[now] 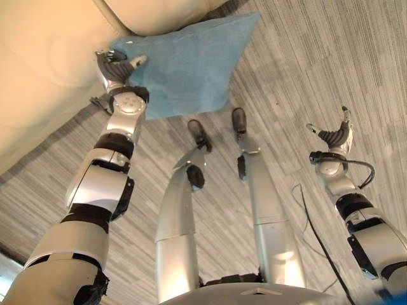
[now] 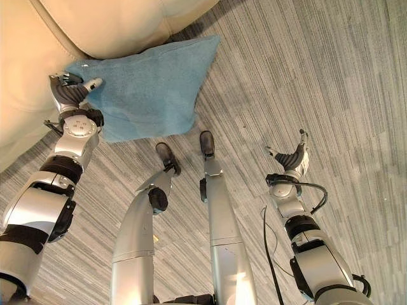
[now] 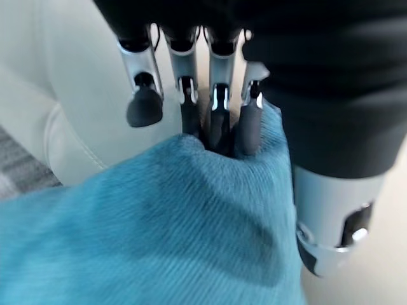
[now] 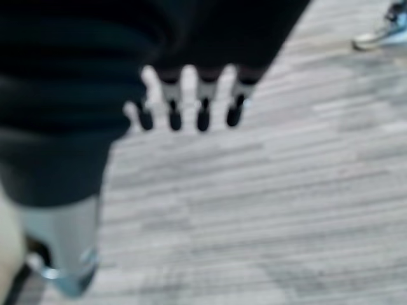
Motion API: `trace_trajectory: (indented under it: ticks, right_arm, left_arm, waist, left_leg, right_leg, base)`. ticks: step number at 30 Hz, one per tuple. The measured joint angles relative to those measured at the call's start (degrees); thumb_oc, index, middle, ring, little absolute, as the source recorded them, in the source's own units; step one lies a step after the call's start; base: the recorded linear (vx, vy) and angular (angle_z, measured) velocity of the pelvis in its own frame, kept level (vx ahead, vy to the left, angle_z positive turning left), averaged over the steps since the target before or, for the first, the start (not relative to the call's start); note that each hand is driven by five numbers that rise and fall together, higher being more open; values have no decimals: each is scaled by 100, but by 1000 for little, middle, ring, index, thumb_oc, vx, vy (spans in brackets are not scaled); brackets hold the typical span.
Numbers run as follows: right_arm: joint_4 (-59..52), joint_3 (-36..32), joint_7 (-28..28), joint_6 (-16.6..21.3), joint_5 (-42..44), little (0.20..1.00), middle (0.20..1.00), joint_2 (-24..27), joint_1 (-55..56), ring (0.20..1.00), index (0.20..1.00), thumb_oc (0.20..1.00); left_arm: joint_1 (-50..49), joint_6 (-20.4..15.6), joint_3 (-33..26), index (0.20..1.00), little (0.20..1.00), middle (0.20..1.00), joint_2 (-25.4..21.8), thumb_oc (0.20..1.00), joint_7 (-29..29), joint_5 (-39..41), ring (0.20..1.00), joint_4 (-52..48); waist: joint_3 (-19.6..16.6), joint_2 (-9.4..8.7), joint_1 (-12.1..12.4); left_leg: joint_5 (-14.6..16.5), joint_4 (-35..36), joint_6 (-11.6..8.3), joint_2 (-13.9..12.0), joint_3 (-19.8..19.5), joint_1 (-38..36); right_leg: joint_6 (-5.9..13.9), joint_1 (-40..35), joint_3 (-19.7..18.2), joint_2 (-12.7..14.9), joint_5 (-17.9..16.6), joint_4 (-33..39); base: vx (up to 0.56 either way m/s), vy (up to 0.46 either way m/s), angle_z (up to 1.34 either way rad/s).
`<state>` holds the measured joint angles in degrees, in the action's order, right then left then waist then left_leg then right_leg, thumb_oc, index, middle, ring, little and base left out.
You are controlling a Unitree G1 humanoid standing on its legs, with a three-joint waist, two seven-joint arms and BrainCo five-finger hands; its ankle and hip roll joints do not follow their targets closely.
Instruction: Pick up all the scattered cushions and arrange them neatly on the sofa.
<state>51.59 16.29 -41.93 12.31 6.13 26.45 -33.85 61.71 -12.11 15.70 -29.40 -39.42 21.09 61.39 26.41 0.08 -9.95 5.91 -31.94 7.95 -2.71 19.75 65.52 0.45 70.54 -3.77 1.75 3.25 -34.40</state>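
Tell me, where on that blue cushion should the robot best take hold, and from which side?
Probably at the corner by the sofa, where the left hand already touches the blue cushion. The cushion is soft and flat, so its thin corners and edges fit between fingers and thumb, and that corner lies on the left arm's own side. The right hand hangs open over the floor.

The sofa (image 1: 44,70) blocks my left robot hand (image 1: 117,67) in front; around my right robot hand (image 2: 291,155) the floor (image 2: 331,76) lies open.

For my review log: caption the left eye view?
Left hand touches a blue cushion against the cream sofa.
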Motion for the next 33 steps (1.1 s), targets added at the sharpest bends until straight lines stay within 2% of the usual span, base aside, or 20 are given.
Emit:
trace_trajectory:
  ticks: [5, 8, 15, 20, 24, 26, 33]
  right_arm:
    - [-118, 21, -91, 59, -21, 1000, 1000, -134, 49, 1000, 1000, 1000]
    - [-126, 38, -107, 65, -68, 1000, 1000, -171, 50, 1000, 1000, 1000]
    - [-359, 32, -106, 81, -101, 1000, 1000, -200, 58, 1000, 1000, 1000]
    - [-343, -2, -98, 111, -198, 1000, 1000, -187, 60, 1000, 1000, 1000]
    - [-328, -11, -36, 121, -206, 1000, 1000, -109, 40, 1000, 1000, 1000]
    - [-267, -12, 12, 120, -202, 1000, 1000, -107, 47, 1000, 1000, 1000]
    - [-233, -15, 88, 124, -199, 1000, 1000, -47, 49, 1000, 1000, 1000]
  left_arm:
    - [-113, -258, -122, 1000, 1000, 1000, 180, 1000, -350, 188, 1000, -207]
    - [-277, -447, -293, 1000, 1000, 1000, 245, 1000, -380, 441, 1000, -384]
    - [-995, -623, -410, 1000, 1000, 1000, 438, 1000, -379, 532, 1000, -1004]
    - [-1113, -549, -386, 1000, 1000, 1000, 423, 1000, -282, 519, 1000, -954]
    - [-870, -326, -166, 1000, 1000, 1000, 187, 1000, 46, 397, 1000, -698]
    - [-733, -252, -178, 1000, 1000, 1000, 159, 1000, 9, 293, 1000, -531]
    - [-718, -228, -52, 1000, 1000, 1000, 145, 1000, -64, 175, 1000, -535]
  waist:
    - [-17, -28, -44]
    - [-54, -95, -31]
    - [-55, -96, 11]
    - [-55, -96, 117]
    - [-63, -92, 163]
    - [-237, -87, 163]
    - [-335, -82, 190]
  left_leg:
    - [-30, 82, 4, 80, -111, 66]
    - [-34, 114, 11, 81, -106, 77]
    - [-66, 204, 31, 108, -147, -86]
    - [-159, 252, 2, 144, -199, -111]
    - [-226, 281, -46, 174, -294, -1]
    - [-235, 278, -60, 174, -303, 184]
    - [-236, 257, -60, 176, -313, 323]
  right_leg:
    - [44, 3, 62, 46, -18, 134]
    - [68, -4, 79, 64, -38, 164]
    - [57, -174, 160, 108, -30, 221]
    - [26, -167, 209, 146, -10, 146]
    - [-29, -65, 302, 174, 16, 137]
    - [-22, 123, 307, 171, 18, 132]
    - [-25, 252, 309, 168, 10, 133]
  base:
    - [1, 29, 3]
    - [0, 0, 0]
    - [-5, -19, 3]
    - [-21, -48, 9]
    - [0, -7, 9]
    - [0, 0, 0]
    - [10, 17, 0]
